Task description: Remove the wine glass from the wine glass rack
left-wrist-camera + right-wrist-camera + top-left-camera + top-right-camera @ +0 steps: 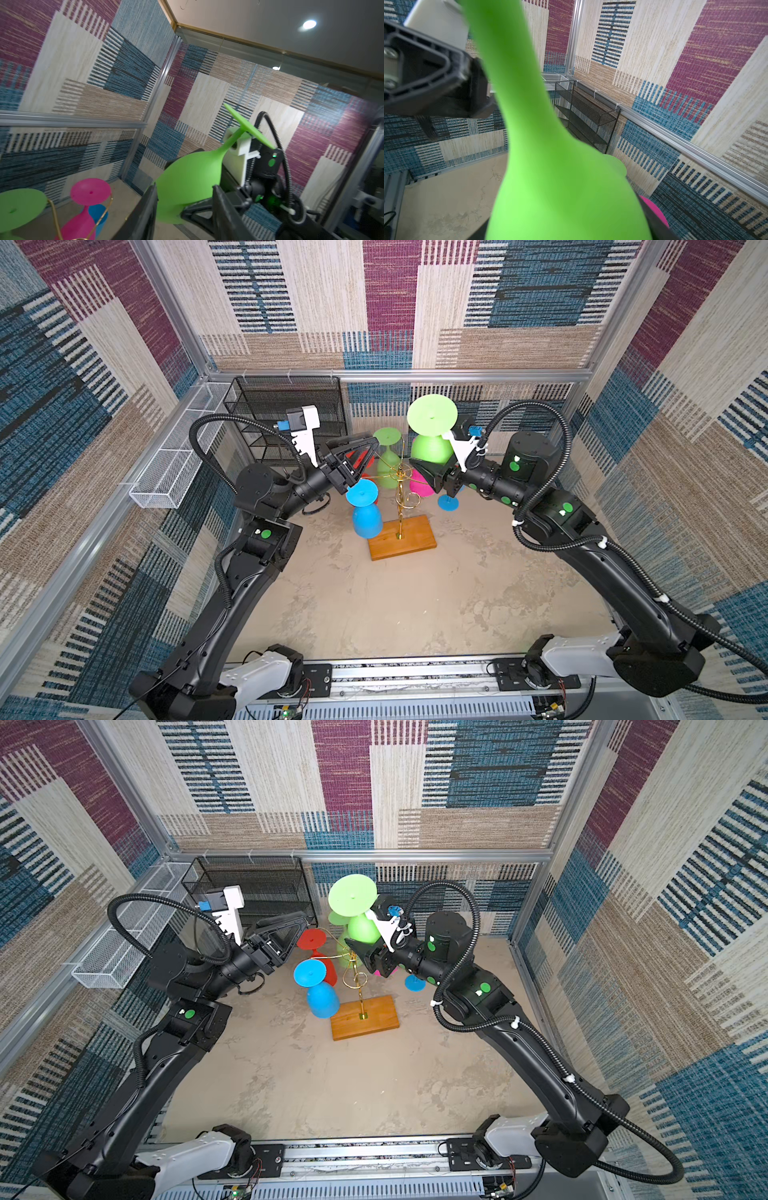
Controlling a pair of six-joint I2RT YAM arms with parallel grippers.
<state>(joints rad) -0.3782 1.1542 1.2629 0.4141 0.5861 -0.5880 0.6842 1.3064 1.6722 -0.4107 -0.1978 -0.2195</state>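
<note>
My right gripper [426, 469] is shut on the bowl of a light green wine glass [432, 448], held upside down with its foot up, above and beside the top of the wine glass rack [400, 506]. The bowl and stem take up the middle of the right wrist view [550, 166]. The rack is a thin gold post with curled arms on an orange-brown wooden base [374, 1017]. A blue glass [366, 520], a second green one [387, 456], a pink one [419, 485] and a red one [316, 942] hang from it. My left gripper [373, 444] is open, just left of the held glass [187, 180], gripping nothing.
A black mesh shelf unit [286, 414] stands at the back left, just behind my left arm. A long white wire basket [178, 460] runs along the left wall. A blue disc [448, 502] shows below my right wrist. Patterned walls close in on three sides.
</note>
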